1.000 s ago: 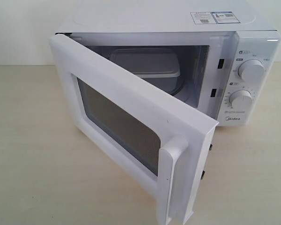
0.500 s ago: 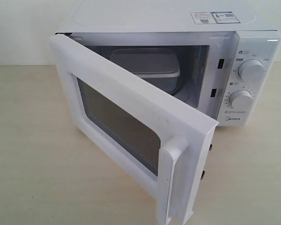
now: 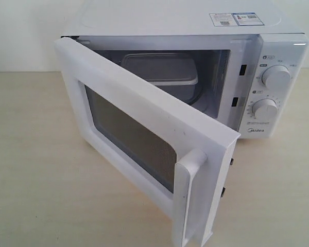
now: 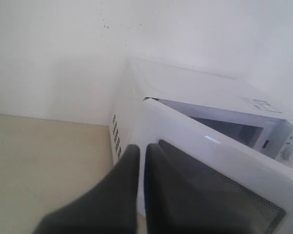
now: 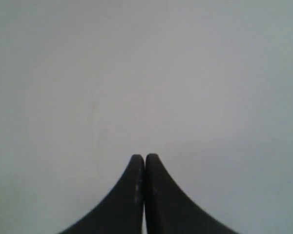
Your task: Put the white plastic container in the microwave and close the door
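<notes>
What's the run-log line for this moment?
white plastic container: inside microwave | door: half open | left gripper: jaws shut, empty | right gripper: jaws shut, empty | pending: close door

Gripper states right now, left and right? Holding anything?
Left gripper: closed, dark fingers pressed together, holding nothing.
Right gripper: closed, dark fingers pressed together, holding nothing.
</notes>
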Robot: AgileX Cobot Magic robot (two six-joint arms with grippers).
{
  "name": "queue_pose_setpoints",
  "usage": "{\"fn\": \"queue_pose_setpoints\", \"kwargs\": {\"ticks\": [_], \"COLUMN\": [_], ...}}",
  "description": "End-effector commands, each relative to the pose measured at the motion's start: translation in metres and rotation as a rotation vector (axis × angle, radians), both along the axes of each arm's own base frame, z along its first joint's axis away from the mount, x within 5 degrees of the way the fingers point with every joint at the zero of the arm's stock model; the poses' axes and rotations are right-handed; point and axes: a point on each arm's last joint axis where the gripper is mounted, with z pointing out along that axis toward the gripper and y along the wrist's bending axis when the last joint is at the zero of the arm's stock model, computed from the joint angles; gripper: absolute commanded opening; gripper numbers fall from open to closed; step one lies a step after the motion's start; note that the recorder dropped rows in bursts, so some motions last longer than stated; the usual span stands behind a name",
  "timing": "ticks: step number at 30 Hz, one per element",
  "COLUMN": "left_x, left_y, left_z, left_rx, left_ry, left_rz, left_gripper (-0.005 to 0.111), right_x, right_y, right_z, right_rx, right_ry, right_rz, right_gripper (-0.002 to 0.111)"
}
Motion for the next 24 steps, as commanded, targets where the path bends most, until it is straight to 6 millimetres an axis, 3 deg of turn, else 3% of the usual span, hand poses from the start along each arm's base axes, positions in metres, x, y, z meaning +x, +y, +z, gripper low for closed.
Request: {"fn": "queue_pose_setpoints", "kwargs": {"ticks": [1, 4, 6, 9, 11, 12, 14, 17, 24], "left_x": [-0.001, -0.002, -0.002, -0.002, -0.002, -0.002, -0.003, -0.003, -0.003], "left_y": [-0.004, -0.006, -0.007, -0.007, -0.007, -0.007, -0.007, -0.007, -0.008], "left_z": [0.002, 0.000, -0.003, -0.005, -0.005, -0.005, -0.005, -0.006, -0.007], "left_rx": [-0.061, -0.006, 0.019, 0.060, 0.060, 0.058, 0.054, 0.057, 0.057], "left_ry": [-0.025, -0.025, 0.003, 0.014, 0.014, 0.014, 0.014, 0.025, 0.040], "left_rz": [-0.038, -0.061, -0.071, -0.079, -0.079, -0.081, -0.084, -0.087, -0.094], "left_gripper": [0.004, 0.004, 0.004, 0.004, 0.004, 0.004, 0.004, 0.004, 0.004], "right_x": [0.050, 0.084, 0.098, 0.109, 0.115, 0.117, 0.119, 0.123, 0.133], "right_y": [0.019, 0.028, 0.030, 0.033, 0.043, 0.058, 0.073, 0.084, 0.087], "right_z": [0.004, -0.020, -0.026, -0.024, -0.026, -0.030, -0.038, -0.062, -0.133], "right_rx": [-0.088, -0.146, -0.157, -0.115, -0.133, -0.186, -0.203, -0.194, -0.156], "right_ry": [0.647, 1.006, 1.087, 1.075, 1.065, 1.057, 1.029, 1.026, 1.194], "right_rz": [0.146, 0.209, 0.212, 0.234, 0.345, 0.536, 0.742, 0.927, 0.974], "right_gripper": [0.000, 0.000, 0.000, 0.000, 0.000, 0.000, 0.000, 0.000, 0.000]}}
